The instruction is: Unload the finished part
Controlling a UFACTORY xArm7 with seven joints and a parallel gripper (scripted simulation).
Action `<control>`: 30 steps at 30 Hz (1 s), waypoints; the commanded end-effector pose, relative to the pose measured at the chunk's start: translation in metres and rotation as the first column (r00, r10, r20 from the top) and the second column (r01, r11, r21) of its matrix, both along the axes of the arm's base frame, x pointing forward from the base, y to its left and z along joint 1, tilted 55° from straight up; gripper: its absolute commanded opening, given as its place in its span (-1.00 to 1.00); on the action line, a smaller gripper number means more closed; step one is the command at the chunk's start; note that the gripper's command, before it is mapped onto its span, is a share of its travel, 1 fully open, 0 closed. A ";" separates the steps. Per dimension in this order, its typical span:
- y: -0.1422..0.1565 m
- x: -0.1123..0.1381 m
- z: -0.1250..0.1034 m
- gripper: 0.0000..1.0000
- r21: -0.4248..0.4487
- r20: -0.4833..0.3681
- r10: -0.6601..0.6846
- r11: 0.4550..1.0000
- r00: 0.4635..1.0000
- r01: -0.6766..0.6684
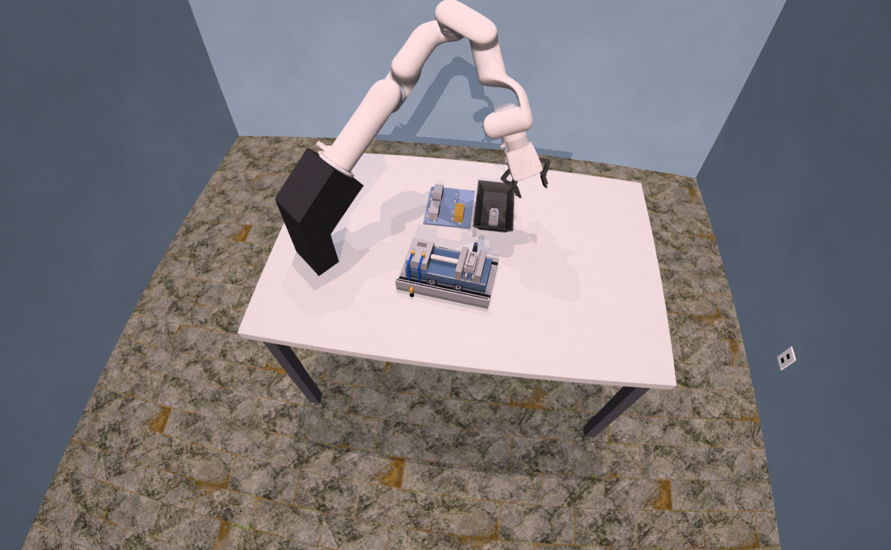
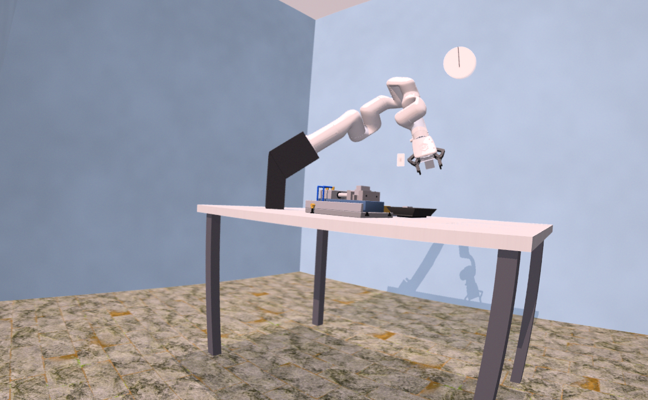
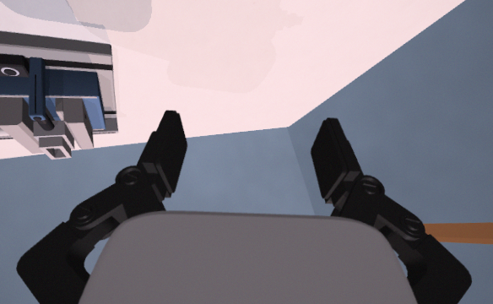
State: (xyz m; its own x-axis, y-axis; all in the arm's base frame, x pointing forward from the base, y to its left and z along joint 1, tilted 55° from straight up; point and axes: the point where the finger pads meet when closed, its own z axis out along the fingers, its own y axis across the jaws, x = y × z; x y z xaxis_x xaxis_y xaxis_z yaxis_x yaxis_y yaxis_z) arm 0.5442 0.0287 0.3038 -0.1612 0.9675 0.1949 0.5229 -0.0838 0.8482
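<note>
Hanging high above the far side of the white table [image 1: 571,307], the gripper [image 1: 524,183] has its black fingers spread as wide as they go, with nothing between them. In the top view it sits at about 1 o'clock from the black outfeed tray [image 1: 481,205], just past that tray's far right corner and well above it.

A small grey part [image 1: 495,216] already lies on the tray's floor; its pocket cannot be made out at this size. At 7 o'clock from the tray stands the vise [image 1: 448,272], blue and grey on a grey base plate, with grey blocks [image 1: 472,263] between its jaws at the right end; whether one of them is the finished part is too small to tell. At 9 o'clock from the tray, touching or just beside it, lies a blue pallet [image 1: 429,217] holding grey pieces and one orange block [image 1: 458,211]. Nothing stands between the gripper and the tray's open top.

The arm's black pedestal [image 1: 314,211] rises at the table's left, at 9 o'clock from the vise. The table has dark legs and stands on a mottled stone floor [image 1: 366,464] between blue walls. The far wall bears a round white clock [image 2: 459,62], and a small socket plate [image 1: 786,357] sits on the right wall.
</note>
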 end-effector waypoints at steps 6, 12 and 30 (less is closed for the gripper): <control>-0.015 0.007 -0.019 1.00 0.038 -0.040 0.028 0.999 0.999 -0.026; -0.015 0.007 -0.019 1.00 0.038 -0.040 0.028 0.999 0.999 -0.026; -0.056 0.007 -0.084 1.00 0.149 -0.134 0.094 0.986 0.986 -0.074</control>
State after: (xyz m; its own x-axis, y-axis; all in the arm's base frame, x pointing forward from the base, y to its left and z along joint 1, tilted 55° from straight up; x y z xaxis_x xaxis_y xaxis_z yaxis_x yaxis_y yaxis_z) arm 0.5516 -0.0143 0.2359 -0.1977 0.9251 0.3243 0.6215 -0.1376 0.7712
